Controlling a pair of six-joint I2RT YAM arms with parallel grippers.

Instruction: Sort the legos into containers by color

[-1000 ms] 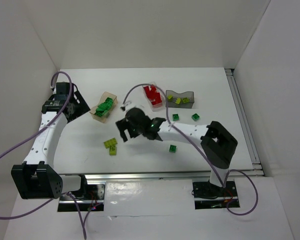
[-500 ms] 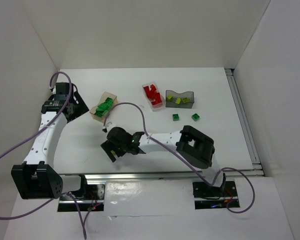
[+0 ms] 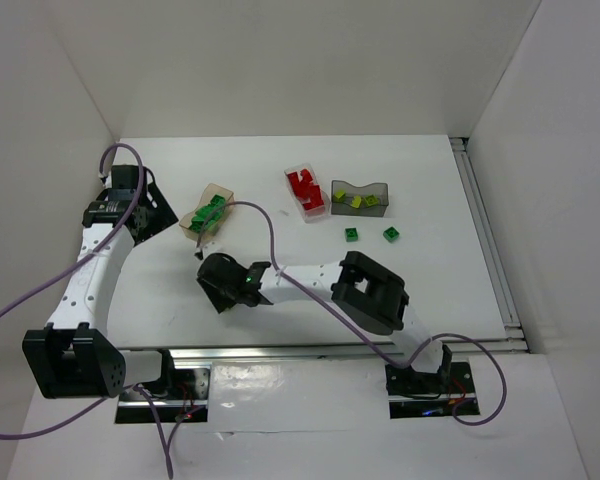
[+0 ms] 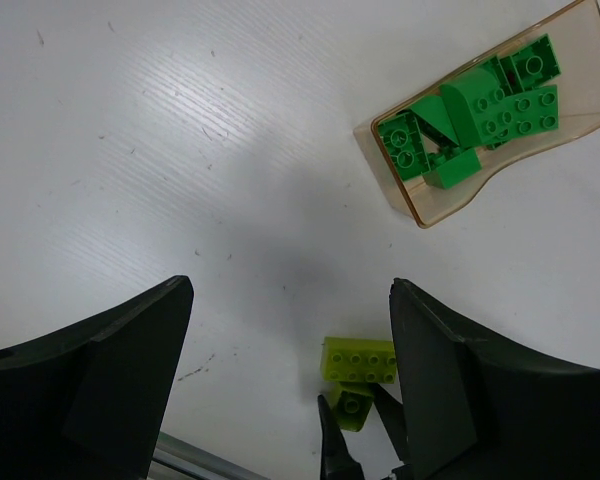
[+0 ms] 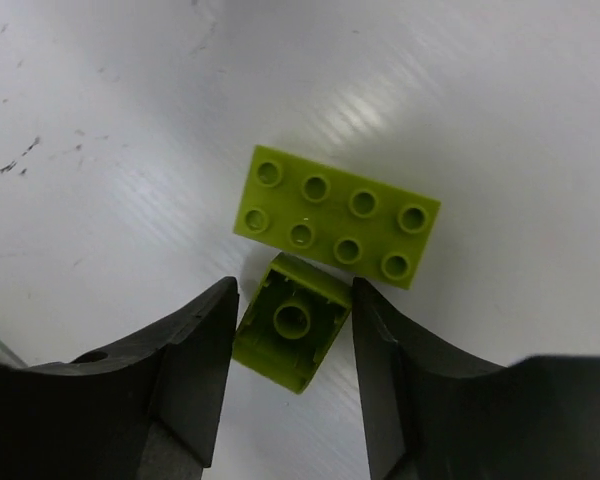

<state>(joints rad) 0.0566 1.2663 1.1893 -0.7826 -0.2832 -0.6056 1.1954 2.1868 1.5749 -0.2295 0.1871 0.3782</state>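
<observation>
Two lime legos lie together on the table. One is a flat eight-stud brick (image 5: 337,216) (image 4: 360,360). The other is a small brick (image 5: 292,322) (image 4: 352,405) lying underside up, and my right gripper (image 5: 295,300) (image 3: 220,285) is shut on it, a finger touching each side. My left gripper (image 4: 290,300) (image 3: 145,208) hovers open at the left, holding nothing. The tan container (image 3: 208,212) (image 4: 490,110) holds dark green legos. Red legos fill the clear container (image 3: 306,190). The dark grey container (image 3: 360,197) has lime ones.
Two dark green legos (image 3: 351,234) (image 3: 391,234) lie loose on the table below the grey container. My right arm (image 3: 370,290) stretches across the near middle of the table. White walls enclose the left, back and right.
My right arm swung left and toward the near edge, came down over the two lime legos, and its jaws closed in on the small one. The left arm has not moved.
</observation>
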